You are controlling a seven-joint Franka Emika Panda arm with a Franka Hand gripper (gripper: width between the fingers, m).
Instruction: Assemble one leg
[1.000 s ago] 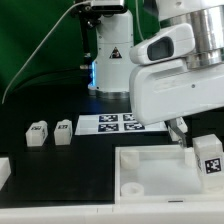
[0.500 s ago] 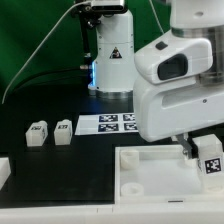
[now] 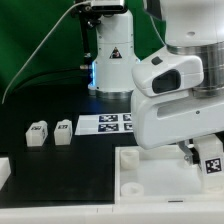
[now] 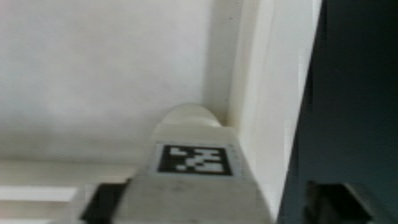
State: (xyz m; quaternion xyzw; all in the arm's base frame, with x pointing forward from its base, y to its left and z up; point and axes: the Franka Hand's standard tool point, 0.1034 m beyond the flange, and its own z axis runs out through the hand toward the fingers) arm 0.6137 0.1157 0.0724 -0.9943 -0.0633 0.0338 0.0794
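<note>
My gripper [image 3: 196, 155] is at the exterior view's right, low over the large white tray-like piece [image 3: 150, 172]. It is closing on a leg [image 3: 211, 160], a small white block whose marker tag faces the camera. In the wrist view the leg [image 4: 196, 150] stands between my fingers, over the tray piece's inner corner [image 4: 107, 70] and next to its raised rim. One dark finger [image 4: 107, 200] shows beside it. The other finger merges with the dark table. Two more legs [image 3: 38, 133] [image 3: 63, 130] stand on the table at the exterior view's left.
The marker board [image 3: 104, 124] lies behind the tray piece, in front of the white robot base [image 3: 110, 55]. A white part [image 3: 3, 172] pokes in at the left edge. The tray piece has a round hole [image 3: 131, 187] near its front corner.
The arm's white body has swung lower, now covering more of the marker board. The leg between my fingers has barely moved.
</note>
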